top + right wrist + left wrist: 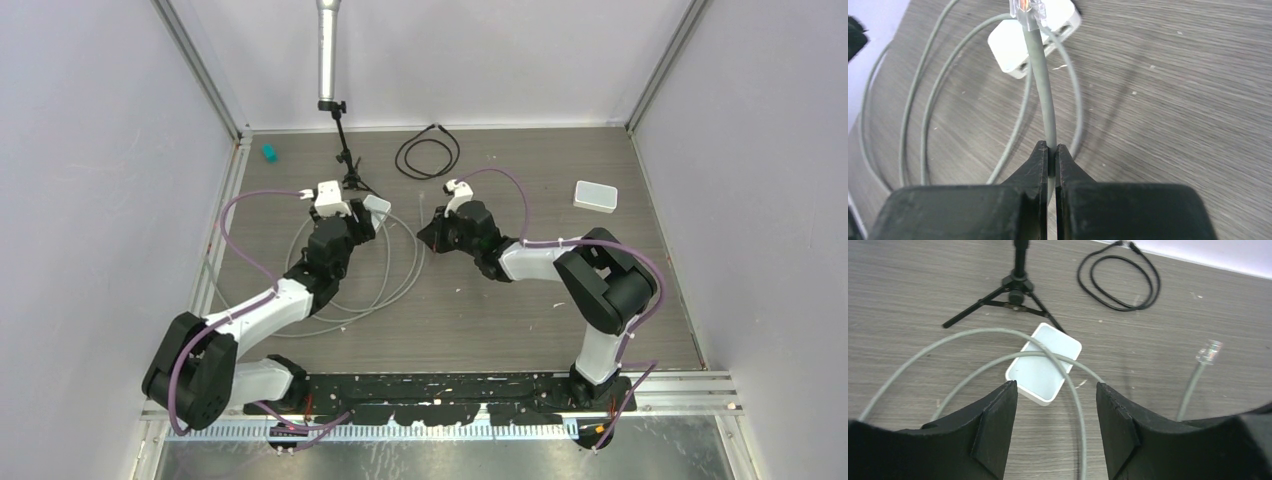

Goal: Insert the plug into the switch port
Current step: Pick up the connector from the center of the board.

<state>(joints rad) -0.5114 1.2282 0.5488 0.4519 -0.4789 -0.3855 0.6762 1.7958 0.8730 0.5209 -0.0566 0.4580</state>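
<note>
The switch (1045,365) is a small white box flat on the wooden table, with loops of the grey cable (973,372) lying over it. My left gripper (1055,392) hovers just short of it, open, and only the cable on the table shows between its fingers. The clear plug (1209,351) hangs in the air to the right. My right gripper (1050,154) is shut on the grey cable (1040,75) a little behind the plug (1028,7), which points upward. Seen from above, the switch (377,208) lies between my left gripper (358,225) and right gripper (432,232).
A black tripod stand (347,160) rises just behind the switch. A coiled black cable (428,155) lies at the back centre, a white box (595,195) at the back right, and a small teal object (268,152) at the back left. Grey cable loops (400,275) spread beside the left arm.
</note>
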